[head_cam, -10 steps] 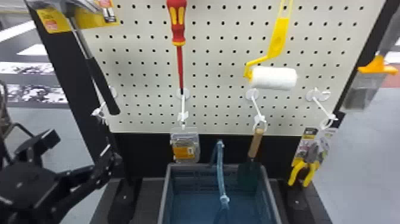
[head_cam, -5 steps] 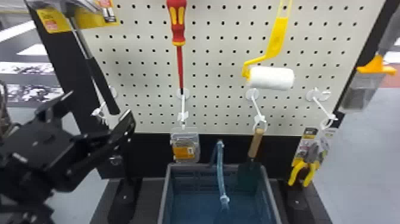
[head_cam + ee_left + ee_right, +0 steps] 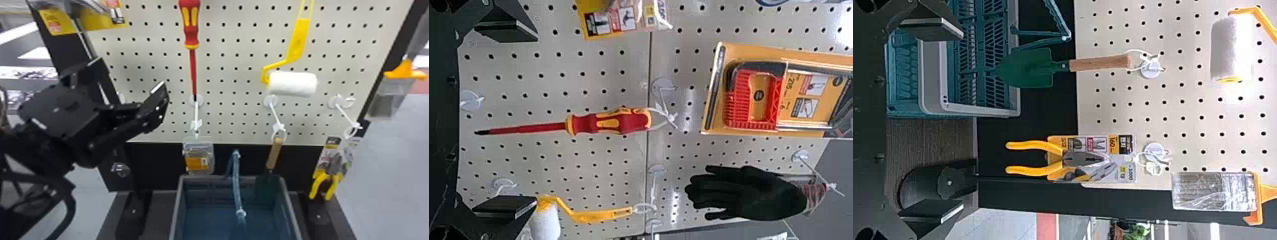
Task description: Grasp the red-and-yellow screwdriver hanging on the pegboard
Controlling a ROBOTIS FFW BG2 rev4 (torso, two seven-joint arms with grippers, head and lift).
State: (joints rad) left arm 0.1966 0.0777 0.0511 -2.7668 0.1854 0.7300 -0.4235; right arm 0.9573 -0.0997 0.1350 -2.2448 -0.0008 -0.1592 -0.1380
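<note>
Left gripper spread wide, empty, screwdriver ungrasped

Head view: screwdriver hangs upright on the pegboard, beside that gripper.

Left wrist view: likely light, rigid, perhaps prone to twisting; best clamped mid-handle, clear of the white tie.

Right wrist view: right gripper gapes, holding nothing.

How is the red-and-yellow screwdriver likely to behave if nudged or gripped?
The screwdriver should stay stiff, judging by its straight shaft. Hanging from a white tie at its handle end, it would probably swing if nudged. The thick handle, narrowing before its collar, likely resists slipping.
</note>
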